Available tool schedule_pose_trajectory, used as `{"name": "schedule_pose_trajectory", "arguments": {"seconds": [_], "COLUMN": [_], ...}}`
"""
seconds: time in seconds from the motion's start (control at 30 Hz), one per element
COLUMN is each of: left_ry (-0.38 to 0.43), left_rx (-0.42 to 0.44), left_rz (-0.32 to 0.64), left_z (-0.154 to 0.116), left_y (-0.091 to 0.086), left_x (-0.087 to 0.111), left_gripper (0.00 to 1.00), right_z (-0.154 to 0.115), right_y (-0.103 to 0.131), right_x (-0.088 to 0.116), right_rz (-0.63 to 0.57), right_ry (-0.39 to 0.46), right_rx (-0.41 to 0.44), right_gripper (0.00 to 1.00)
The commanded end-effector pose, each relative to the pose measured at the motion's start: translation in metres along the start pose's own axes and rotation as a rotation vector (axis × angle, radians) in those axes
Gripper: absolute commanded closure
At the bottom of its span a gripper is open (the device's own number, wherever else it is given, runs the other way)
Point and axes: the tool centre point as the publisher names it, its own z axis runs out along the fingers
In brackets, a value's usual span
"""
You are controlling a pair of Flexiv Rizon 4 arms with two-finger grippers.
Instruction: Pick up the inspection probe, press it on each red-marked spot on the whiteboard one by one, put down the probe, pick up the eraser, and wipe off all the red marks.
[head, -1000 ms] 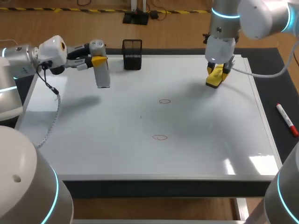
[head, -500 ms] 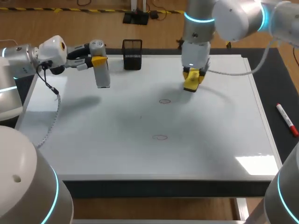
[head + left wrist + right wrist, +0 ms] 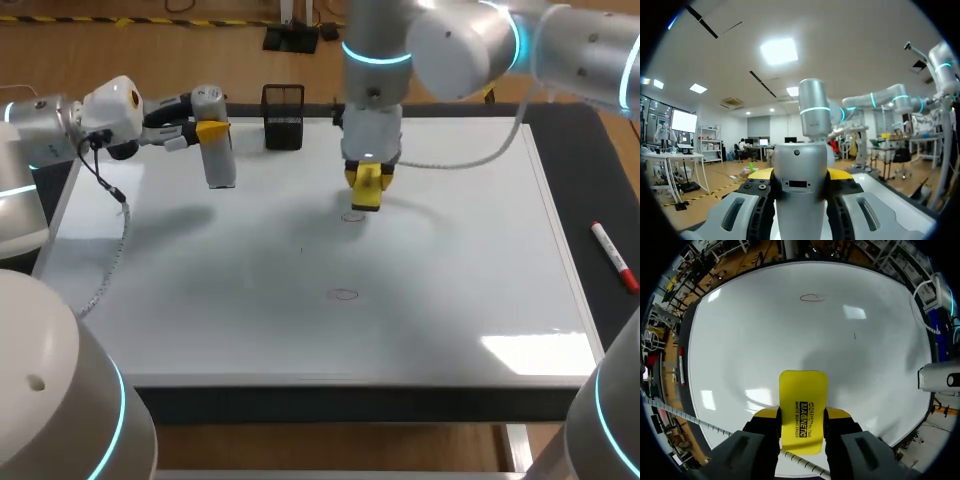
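The right tool [image 3: 802,413] grips the yellow eraser [image 3: 803,395] from both sides near the middle of the whiteboard [image 3: 480,260], its lower end just beside the farther red mark [image 3: 352,216], though contact with the board cannot be made out; the nearer red mark [image 3: 343,294] lies apart, ahead of the fingers. The left tool [image 3: 212,130] is clamped on the silver inspection probe [image 3: 219,162], held upright over the board's far left part. A black holder [image 3: 283,117] stands at the far edge, and a red marker [image 3: 614,256] lies on the dark surface [image 3: 600,190] right of the board.
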Motion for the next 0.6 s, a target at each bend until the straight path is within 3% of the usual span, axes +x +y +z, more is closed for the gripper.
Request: {"name": "schedule_pose_trajectory", "arguments": {"seconds": [0.03,0.6], "left_ry": [0.002,0.002], "left_rx": [0.001,0.001], "left_rz": [-0.001,-0.001], "left_z": [0.0,0.0], "left_y": [-0.001,-0.001], "left_x": [0.0,0.0], "left_gripper": [1.0,1.0], "right_z": [0.006,0.03], "right_y": [0.008,0.026], "right_x": [-0.012,-0.048], "right_rz": [-0.024,-0.12], "right_ry": [0.009,-0.014], "right_rx": [0.0,0.011], "right_gripper": [1.0,1.0]}}
